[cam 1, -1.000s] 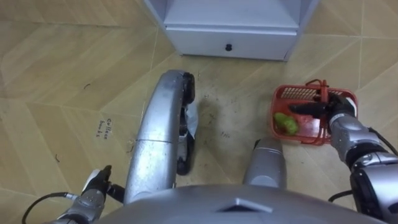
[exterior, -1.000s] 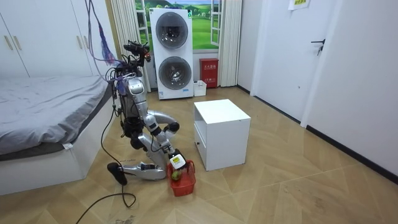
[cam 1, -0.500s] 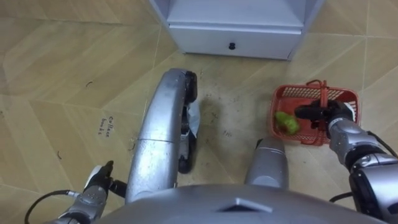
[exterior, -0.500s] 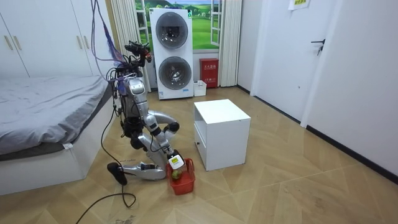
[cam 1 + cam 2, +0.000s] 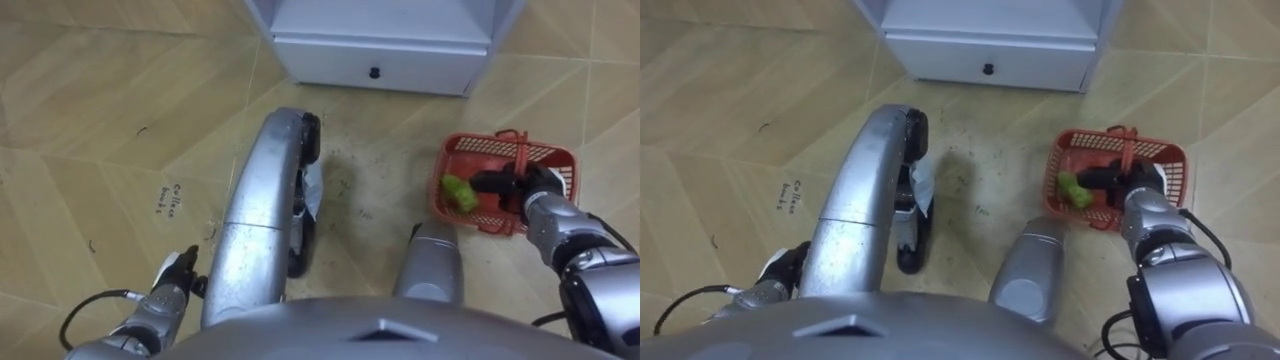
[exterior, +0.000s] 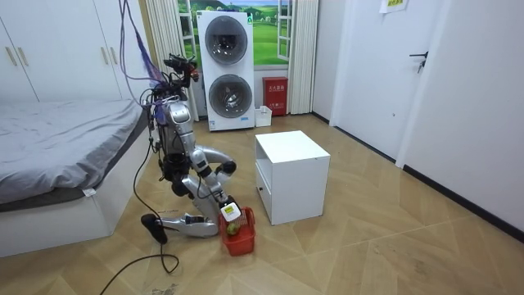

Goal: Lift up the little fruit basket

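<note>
The red basket (image 5: 497, 146) is at floor level just in front of the cabinet (image 5: 380, 48), off its right corner, with a green fruit (image 5: 458, 192) inside. The right hand (image 5: 536, 190) has its fingers clamped on the basket's handle. The left hand (image 5: 172, 296) hangs low, well left of the cabinet, and it is open and empty.

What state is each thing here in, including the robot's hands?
fruit basket: upright on the floor, handle raised.
green fruit: lying inside the basket.
right hand: curled round the basket handle.
left hand: low near the floor, away from the basket.
cabinet drawer: shut.
washer doors: shut.
</note>
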